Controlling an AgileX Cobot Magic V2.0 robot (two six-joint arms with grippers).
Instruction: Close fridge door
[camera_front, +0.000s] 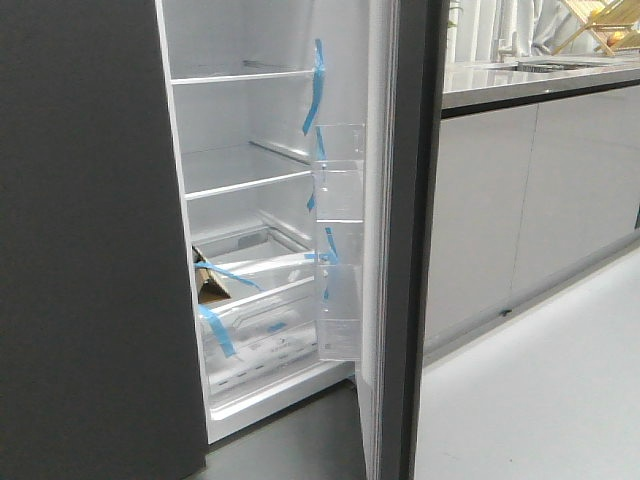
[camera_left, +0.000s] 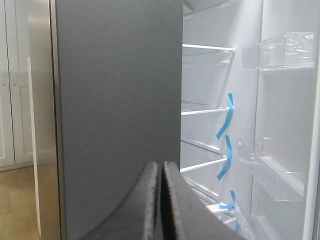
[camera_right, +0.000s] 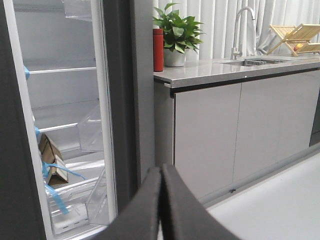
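The fridge door (camera_front: 415, 250) stands wide open, edge-on in the middle of the front view. Its dark grey edge faces me, and its white inside carries clear bins (camera_front: 338, 240) and blue tape strips. The fridge interior (camera_front: 250, 200) with its shelves is exposed. My left gripper (camera_left: 161, 167) is shut and empty, in front of the plain dark grey panel (camera_left: 117, 100), with the door's inside (camera_left: 285, 125) to one side. My right gripper (camera_right: 161, 170) is shut and empty, near the door's outer face (camera_right: 142, 90). Neither gripper shows in the front view.
Glossy light grey cabinet doors (camera_front: 530, 200) under a steel counter (camera_front: 540, 80) stand right of the fridge door. On the counter are a red bottle (camera_right: 158, 50), a plant (camera_right: 176, 35), a tap (camera_right: 240, 25) and a wooden rack (camera_right: 297, 37). A cardboard box (camera_front: 210, 285) lies inside the fridge.
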